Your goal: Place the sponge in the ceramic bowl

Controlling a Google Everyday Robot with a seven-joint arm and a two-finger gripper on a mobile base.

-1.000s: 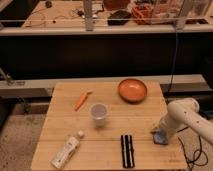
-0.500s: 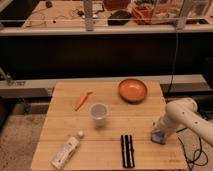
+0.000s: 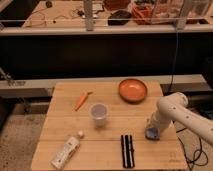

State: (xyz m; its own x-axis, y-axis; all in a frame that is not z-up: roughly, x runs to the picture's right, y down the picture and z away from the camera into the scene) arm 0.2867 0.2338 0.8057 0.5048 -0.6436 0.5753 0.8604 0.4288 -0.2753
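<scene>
From my seat I see the gripper down at the right side of the wooden table, at the end of the white arm that reaches in from the right. Its jaws are pinched in on the sponge, a small blue-grey block that sits low against the tabletop near the right edge (I cannot tell whether it rests on the wood or is just clear of it). The ceramic bowl, orange and shallow, stands toward the far side of the table, behind the gripper and a little to its left, well apart from the sponge. A clear plastic cup stands upright near the middle of the table. A carrot lies beyond the cup to its left. A black ribbed item lies at the near edge, left of the sponge, and a white bottle lies on its side at the near left corner.
</scene>
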